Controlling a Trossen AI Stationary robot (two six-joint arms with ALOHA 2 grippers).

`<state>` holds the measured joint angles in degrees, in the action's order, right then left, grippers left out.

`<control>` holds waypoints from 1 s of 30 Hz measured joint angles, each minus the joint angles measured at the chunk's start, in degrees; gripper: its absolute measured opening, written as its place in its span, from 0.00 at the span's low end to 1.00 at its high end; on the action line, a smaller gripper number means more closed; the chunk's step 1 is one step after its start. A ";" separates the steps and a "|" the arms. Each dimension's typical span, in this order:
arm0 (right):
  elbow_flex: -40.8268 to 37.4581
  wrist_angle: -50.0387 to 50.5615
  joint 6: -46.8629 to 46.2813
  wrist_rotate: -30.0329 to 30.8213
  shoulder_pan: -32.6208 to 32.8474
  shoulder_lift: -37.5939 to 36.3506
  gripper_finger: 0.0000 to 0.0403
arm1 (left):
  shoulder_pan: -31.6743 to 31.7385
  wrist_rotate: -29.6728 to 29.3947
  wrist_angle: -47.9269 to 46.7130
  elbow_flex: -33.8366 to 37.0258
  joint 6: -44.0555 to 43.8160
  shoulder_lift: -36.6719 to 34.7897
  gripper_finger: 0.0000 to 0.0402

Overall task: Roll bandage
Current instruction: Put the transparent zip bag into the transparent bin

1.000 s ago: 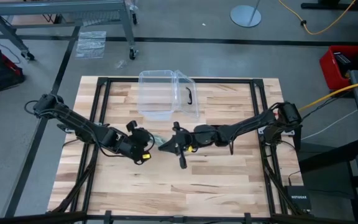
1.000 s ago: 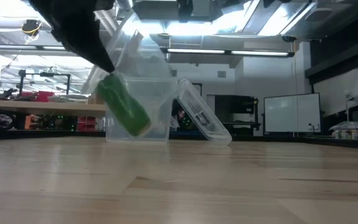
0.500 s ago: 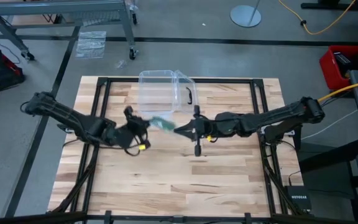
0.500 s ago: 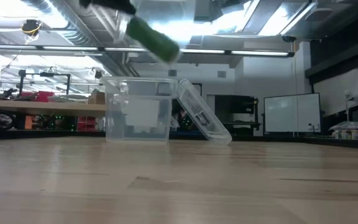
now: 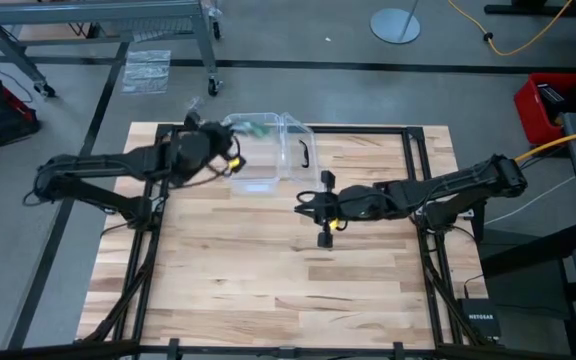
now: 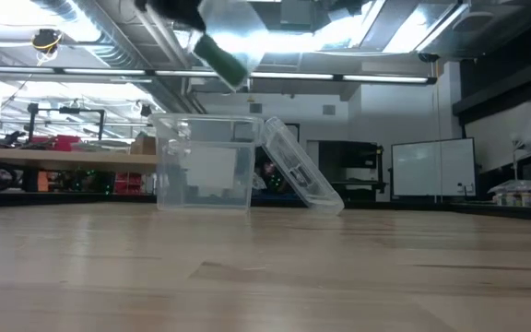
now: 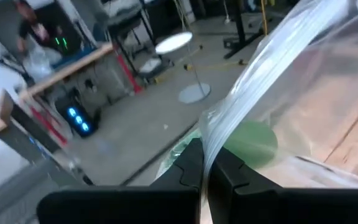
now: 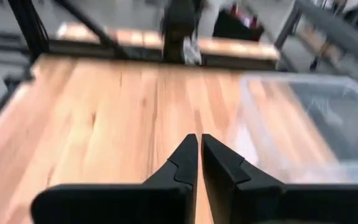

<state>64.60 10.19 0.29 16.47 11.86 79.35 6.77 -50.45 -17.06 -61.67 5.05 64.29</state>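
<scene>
Bandage (image 6: pixel 220 57), rolled into a green cylinder, is pinched in my left gripper (image 5: pixel 234 139), held in the air over the clear plastic box (image 5: pixel 268 155) at twelve o'clock on the table (image 5: pixel 268 270). My right gripper (image 5: pixel 303 205) sits closed and empty near centre.

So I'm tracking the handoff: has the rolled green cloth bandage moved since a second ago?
Yes. The rolled green cloth bandage, pinched in the left gripper, has gone from mid-table up to the far rim of the clear plastic box.
</scene>
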 joint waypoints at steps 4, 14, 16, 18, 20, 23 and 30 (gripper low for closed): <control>0.00 5.28 -2.76 0.02 0.00 0.00 0.06 | 8.28 8.38 -0.54 0.00 -5.33 1.68 0.00; 0.00 8.03 -3.01 0.02 0.00 0.00 0.06 | 18.30 18.40 -2.59 0.04 -11.55 12.94 0.00; -0.02 9.30 -3.03 0.02 0.00 0.00 0.06 | 18.92 18.40 -3.53 0.07 -11.84 15.44 0.00; -0.02 10.87 -3.05 0.02 0.00 0.00 0.06 | 19.27 18.43 -5.05 0.07 -12.42 17.87 0.00; -0.04 13.18 -3.03 0.24 0.00 0.00 0.06 | 19.32 18.40 -6.35 0.07 -13.02 20.04 0.00; -0.04 16.20 -3.03 1.43 0.00 0.00 0.06 | 19.30 18.40 -7.30 0.07 -12.63 22.77 0.00; -2.60 17.73 -3.05 4.04 0.00 0.00 0.06 | 19.27 18.38 -11.82 0.07 -12.15 25.60 0.00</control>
<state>62.00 27.92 -2.76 20.51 11.86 79.35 26.04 -32.08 -28.88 -61.60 -7.10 89.89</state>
